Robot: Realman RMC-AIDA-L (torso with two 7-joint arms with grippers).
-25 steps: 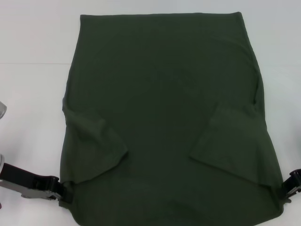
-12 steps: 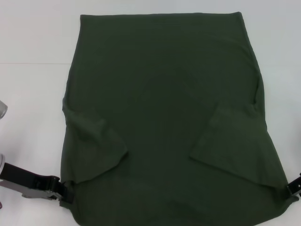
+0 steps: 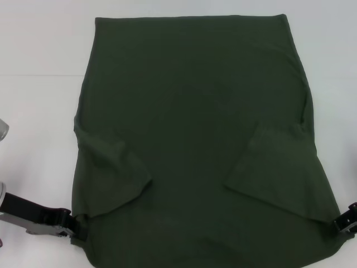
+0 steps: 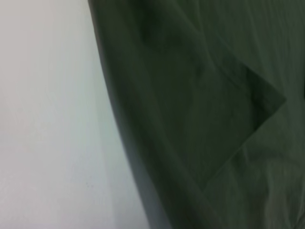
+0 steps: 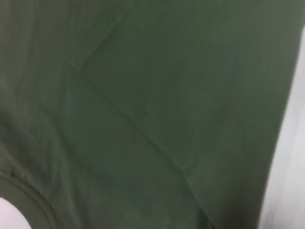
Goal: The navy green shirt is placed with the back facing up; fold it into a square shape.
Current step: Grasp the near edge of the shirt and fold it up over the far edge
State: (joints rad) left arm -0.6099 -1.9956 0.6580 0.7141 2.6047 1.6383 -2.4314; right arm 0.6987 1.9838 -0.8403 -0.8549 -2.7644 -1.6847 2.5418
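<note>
The navy green shirt [image 3: 189,111] lies flat on the white table [image 3: 39,111], with both short sleeves folded inward over its body. The left sleeve [image 3: 111,173] and the right sleeve [image 3: 279,173] lie on top. My left gripper [image 3: 75,226] is at the shirt's near left corner, touching its edge. My right gripper [image 3: 341,223] is at the near right corner, against the fabric edge. The left wrist view shows the shirt [image 4: 200,105] with a folded sleeve corner beside bare table. The right wrist view is filled by the shirt [image 5: 143,105], with its collar edge in one corner.
Bare white table surrounds the shirt to the left, the right [image 3: 334,84] and beyond the far hem. A small grey object [image 3: 3,129] shows at the left edge of the head view.
My right gripper has moved slightly inward and toward the near side along the shirt's right corner. The left gripper and the shirt have stayed put.
</note>
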